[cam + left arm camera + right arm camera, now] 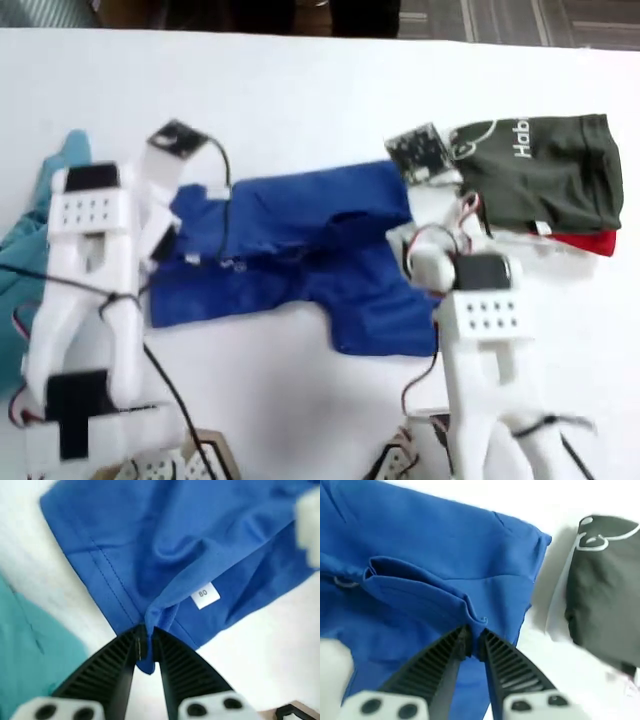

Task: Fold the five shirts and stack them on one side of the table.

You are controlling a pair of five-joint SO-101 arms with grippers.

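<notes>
High view. Finds the blue shirt (290,250) rumpled across mid-frame on the bench (300,90), between both arms. Notes dark green shirt (545,170) folded over a red shirt (585,243) at right of frame, teal shirt (30,250) at left edge. Risk, as judged: could lose either thin pinch under uneven pull, skewing the fold or dragging cloth onto the dark green shirt.

Left wrist view. Shows left tool (146,642) closed to a sliver, clamping a hem fold of the blue shirt. Teal shirt alongside; might snag.

Right wrist view. Shows right tool (472,640) likewise nearly closed, pinching a raised crease of the blue shirt, dark green shirt nearby.
</notes>
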